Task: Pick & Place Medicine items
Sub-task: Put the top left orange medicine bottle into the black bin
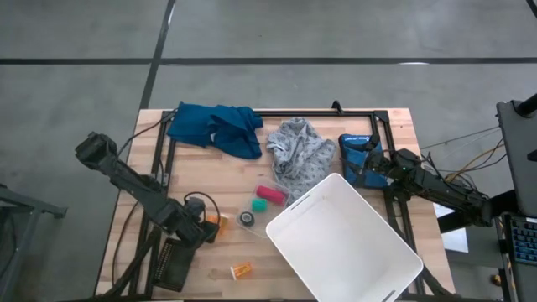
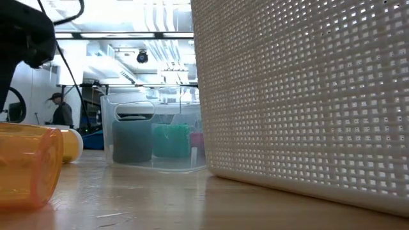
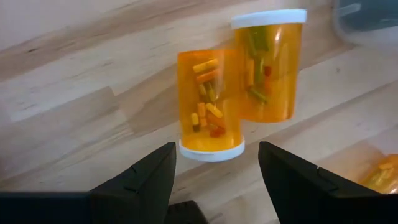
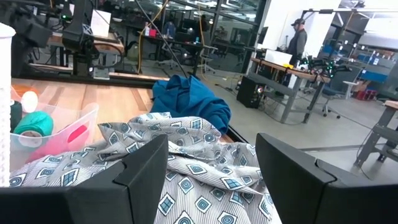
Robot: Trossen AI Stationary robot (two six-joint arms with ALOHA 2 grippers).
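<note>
Over two pill bottles (image 3: 210,106), left tool (image 3: 214,177) spread, right tool (image 4: 211,177) parked

Basket: white perforated wall (image 2: 300,96), fills right side, v. close to cam
Pill bottle: orange, on its side (image 2: 29,163), near left, on wood tabletop (image 2: 160,198)
Clear container (image 2: 153,137): behind, holds grey item + teal roll
Arm: dark (image 2: 25,29), top left
Bkgd: person in cap (image 2: 61,110), far left

Glossy translucent plastic pill bottles (image 3: 209,102); wood table (image 3: 74,81).
</note>
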